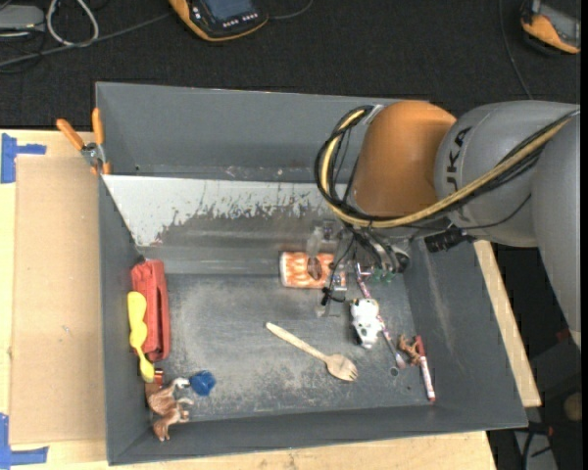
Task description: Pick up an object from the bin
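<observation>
My gripper (339, 270) hangs low over the middle of the bin floor, near the back wall, under the arm's orange cover. Right against its left side lies a small orange and white packet-like thing (296, 269); whether the gripper touches it I cannot tell. Just below and right of the gripper rests a small white toy figure (366, 322). A wooden fork (314, 351) lies slantwise on the floor in front of the gripper, its tines pointing to the lower right.
A pink pen with a brown bit beside it (421, 362) lies near the right wall. Along the left wall sit a red block (153, 304) and a yellow piece (137, 329); a blue ball (203, 383) and a brown figure (167, 406) sit in the front left corner.
</observation>
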`<state>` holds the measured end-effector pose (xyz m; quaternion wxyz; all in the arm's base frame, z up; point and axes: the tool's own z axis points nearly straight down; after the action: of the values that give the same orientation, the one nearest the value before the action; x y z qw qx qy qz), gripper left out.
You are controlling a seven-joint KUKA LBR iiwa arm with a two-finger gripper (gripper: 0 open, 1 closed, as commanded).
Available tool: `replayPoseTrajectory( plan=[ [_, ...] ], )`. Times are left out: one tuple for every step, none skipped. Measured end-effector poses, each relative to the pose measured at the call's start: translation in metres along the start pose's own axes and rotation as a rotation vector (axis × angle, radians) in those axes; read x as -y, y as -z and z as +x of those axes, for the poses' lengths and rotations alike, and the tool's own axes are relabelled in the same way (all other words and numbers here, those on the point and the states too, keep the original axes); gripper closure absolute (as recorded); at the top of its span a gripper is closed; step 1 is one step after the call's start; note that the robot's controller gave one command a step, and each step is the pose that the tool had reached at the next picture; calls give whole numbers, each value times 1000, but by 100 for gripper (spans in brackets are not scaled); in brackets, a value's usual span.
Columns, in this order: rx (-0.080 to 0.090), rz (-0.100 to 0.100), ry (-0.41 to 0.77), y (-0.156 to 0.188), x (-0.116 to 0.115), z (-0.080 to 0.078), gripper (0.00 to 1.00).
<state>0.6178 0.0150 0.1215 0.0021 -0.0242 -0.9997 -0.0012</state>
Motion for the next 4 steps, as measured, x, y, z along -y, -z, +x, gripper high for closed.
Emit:
replayPoseTrajectory(
  plan=[
    [10, -1, -78, -52, 8, -5, 0],
    [9, -1, -103, -50, 28, -4, 100],
    [9, -1, -103, -50, 28, -4, 100],
    [2, -1, -103, -23, 27, -1, 100]
  ],
)
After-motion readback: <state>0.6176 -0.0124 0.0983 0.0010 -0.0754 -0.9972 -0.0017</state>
